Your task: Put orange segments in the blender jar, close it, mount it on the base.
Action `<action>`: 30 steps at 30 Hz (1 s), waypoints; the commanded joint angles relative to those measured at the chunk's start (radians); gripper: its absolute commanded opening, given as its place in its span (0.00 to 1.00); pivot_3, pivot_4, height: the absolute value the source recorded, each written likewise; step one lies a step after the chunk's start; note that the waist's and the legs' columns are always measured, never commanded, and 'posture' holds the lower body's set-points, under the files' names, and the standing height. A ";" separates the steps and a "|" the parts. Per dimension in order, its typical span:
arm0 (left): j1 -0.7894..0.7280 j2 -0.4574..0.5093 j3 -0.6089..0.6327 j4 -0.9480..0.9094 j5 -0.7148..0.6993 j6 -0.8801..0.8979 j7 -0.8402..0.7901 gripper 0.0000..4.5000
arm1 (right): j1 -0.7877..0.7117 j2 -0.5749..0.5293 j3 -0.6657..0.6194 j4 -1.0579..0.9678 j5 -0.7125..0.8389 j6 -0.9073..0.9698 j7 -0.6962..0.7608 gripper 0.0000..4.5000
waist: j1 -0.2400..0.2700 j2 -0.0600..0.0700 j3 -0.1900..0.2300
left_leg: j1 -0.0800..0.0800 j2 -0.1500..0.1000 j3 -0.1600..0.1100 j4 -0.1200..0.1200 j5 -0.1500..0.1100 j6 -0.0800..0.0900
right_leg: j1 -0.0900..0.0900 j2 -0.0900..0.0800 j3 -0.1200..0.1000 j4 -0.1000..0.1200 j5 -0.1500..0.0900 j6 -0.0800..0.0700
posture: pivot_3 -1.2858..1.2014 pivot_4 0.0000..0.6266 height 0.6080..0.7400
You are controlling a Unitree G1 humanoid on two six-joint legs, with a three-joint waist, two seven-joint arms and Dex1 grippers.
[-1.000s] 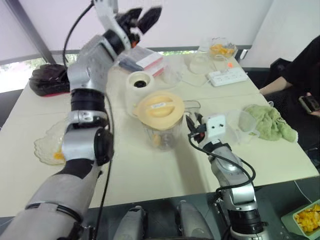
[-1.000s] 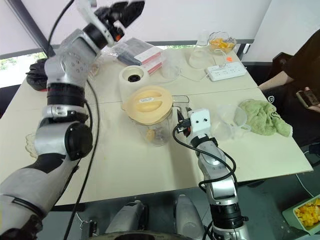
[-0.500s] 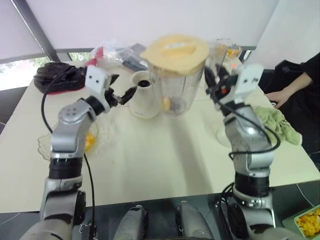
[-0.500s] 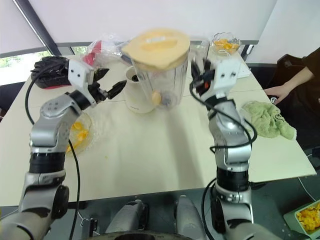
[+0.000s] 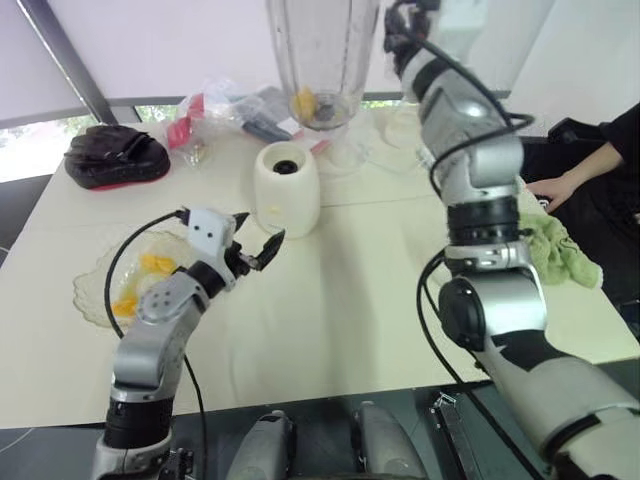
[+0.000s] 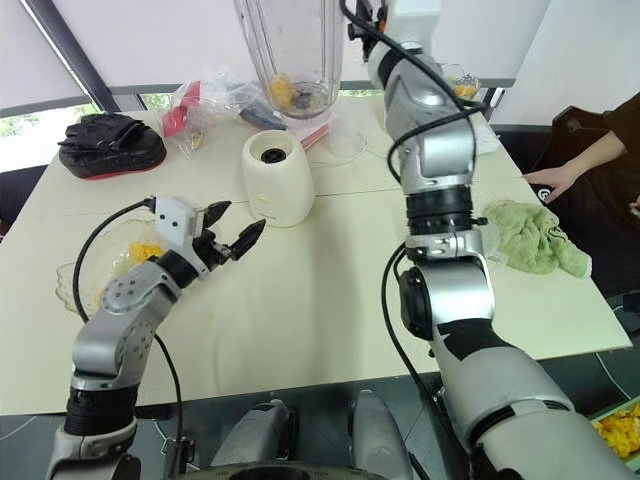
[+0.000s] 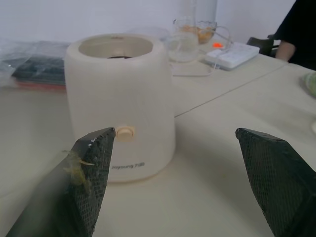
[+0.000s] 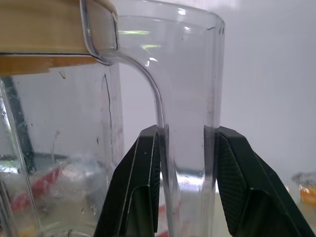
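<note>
My right gripper is shut on the side handle of the blender jar, which hangs high above the back of the table. Its cream lid sits on top. A few orange segments lie at the jar's bottom. The cream-white base stands on the table below and slightly in front of the jar, its black socket bare. My left gripper is open and level, a hand's length above the table, pointing at the base from a short way off. More orange segments lie in a glass dish at the left.
A black pouch and plastic bags lie at the back left. A green cloth and a person's hand are at the right. A power strip and glass cups stand at the back right.
My right gripper has lifted the jar from the table to high over the base. My left arm has come down from high at the back to a hand's length above the table, gripper still open.
</note>
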 commanded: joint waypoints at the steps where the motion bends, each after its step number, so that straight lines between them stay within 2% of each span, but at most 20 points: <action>1: 0.030 0.012 0.009 -0.087 0.016 -0.008 0.038 0.91 | -0.084 0.059 0.007 0.070 -0.020 -0.120 -0.062 0.31 | -0.002 0.000 0.000 | 0.000 0.000 0.000 0.000 0.000 0.000 | 0.000 0.000 0.000 0.000 0.000 0.000 | 0.52 0.24 1.00; 11: 0.076 0.026 0.009 -0.162 0.016 0.019 0.081 0.91 | -0.121 0.129 -0.003 0.223 -0.005 -0.270 -0.073 0.31 | -0.014 0.001 0.001 | -0.001 0.000 0.000 -0.001 0.000 0.000 | 0.000 0.000 0.000 -0.001 0.000 0.000 | 0.52 0.24 1.00; 30: 0.062 0.044 -0.019 -0.234 0.019 0.087 0.121 0.91 | -0.134 0.209 -0.012 0.409 0.014 -0.451 -0.026 0.31 | -0.023 0.002 0.001 | -0.001 0.000 -0.001 -0.002 0.000 0.000 | 0.000 0.000 0.000 -0.004 0.000 0.000 | 0.52 0.24 1.00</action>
